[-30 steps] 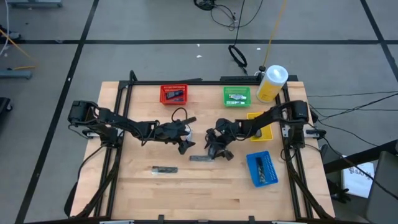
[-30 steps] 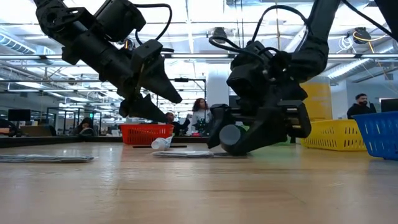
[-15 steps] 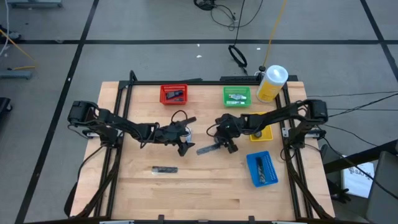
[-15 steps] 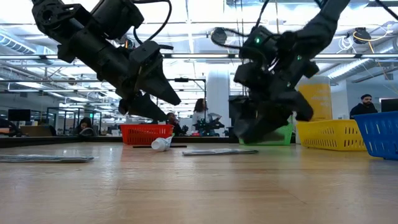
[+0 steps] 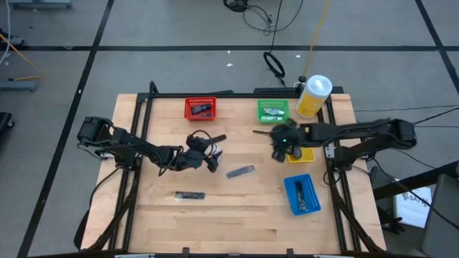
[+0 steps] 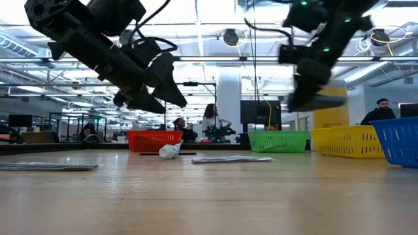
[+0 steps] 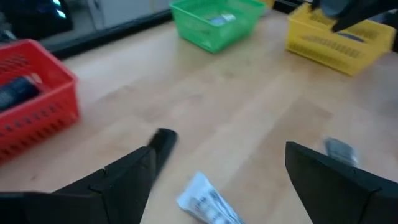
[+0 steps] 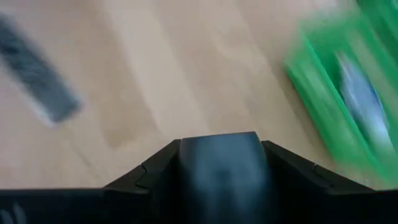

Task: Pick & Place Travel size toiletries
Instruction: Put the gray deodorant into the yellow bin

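The right gripper (image 5: 281,143) hangs raised beside the yellow bin (image 5: 307,153), clenched on a dark tube (image 8: 219,171) (the green bin (image 5: 273,111) lies just beyond); the left gripper (image 5: 212,161) hovers mid-table, fingers spread and empty, near a grey sachet (image 5: 239,171) lying flat

Table furnishings outside the task.
Wooden table (image 5: 237,201) bearing red bin (image 5: 200,109), green bin (image 5: 272,112), yellow bin (image 5: 307,153), blue bin (image 5: 302,194); large yellow bottle (image 5: 313,96), white-capped, at far right corner.
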